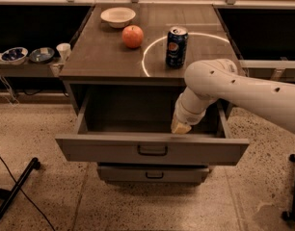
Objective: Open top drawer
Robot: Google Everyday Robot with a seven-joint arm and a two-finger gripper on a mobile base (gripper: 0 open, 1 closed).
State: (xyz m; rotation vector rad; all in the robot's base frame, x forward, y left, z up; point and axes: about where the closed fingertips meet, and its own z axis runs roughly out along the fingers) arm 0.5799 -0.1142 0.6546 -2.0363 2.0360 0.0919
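The top drawer [89, 149] is pulled out far from the cabinet. Its wide grey front faces me with a small dark handle [152, 151] at the centre, and its deep grey box looks empty. My white arm reaches in from the right and bends down into the drawer. The gripper [181, 127] hangs inside the box, just behind the front panel and right of the handle. Even its pale tip shows above the panel.
On the cabinet top stand a blue soda can [177, 46], an orange-red apple [132, 36] and a white bowl [118, 17]. A narrower drawer [152, 173] sits below. Bowls and a cup [63, 51] sit on a low shelf at left. A black stand leg [15, 191] crosses the floor.
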